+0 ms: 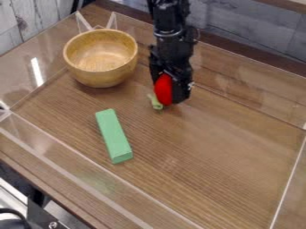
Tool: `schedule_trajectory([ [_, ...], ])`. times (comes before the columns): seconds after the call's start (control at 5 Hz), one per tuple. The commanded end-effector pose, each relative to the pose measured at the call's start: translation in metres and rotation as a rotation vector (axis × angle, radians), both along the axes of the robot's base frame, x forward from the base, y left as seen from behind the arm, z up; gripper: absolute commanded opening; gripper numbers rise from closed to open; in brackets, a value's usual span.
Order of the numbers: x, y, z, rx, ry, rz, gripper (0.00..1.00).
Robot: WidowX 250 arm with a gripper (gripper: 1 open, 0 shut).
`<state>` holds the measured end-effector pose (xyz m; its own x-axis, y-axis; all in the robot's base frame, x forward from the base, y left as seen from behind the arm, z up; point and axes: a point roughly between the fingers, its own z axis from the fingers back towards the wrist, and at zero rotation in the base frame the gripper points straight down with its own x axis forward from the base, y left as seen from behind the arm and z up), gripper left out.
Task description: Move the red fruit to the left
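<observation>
Camera view has the gripper (166, 89) clamped on the red fruit (164, 88), probably touching the table (227, 143), low for sliding left.

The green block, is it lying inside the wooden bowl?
No, the green block lies flat on the table, apart from the wooden bowl, which is farther back.

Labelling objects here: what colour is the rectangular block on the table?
Green; the block shows plainly in the camera view.
</observation>
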<state>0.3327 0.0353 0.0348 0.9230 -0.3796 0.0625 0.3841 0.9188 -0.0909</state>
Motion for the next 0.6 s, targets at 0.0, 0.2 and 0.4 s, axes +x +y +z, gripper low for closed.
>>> schedule_trajectory([
  [0.0, -0.0033, 0.0083, 0.0052, 0.003, -0.03, -0.032, 1.0],
  [0.2, -0.0034, 0.0068, 0.0029, -0.001, -0.026, 0.007, 0.0],
  [0.4, -0.0029, 0.0047, 0.0001, -0.005, -0.021, 0.047, 1.0],
])
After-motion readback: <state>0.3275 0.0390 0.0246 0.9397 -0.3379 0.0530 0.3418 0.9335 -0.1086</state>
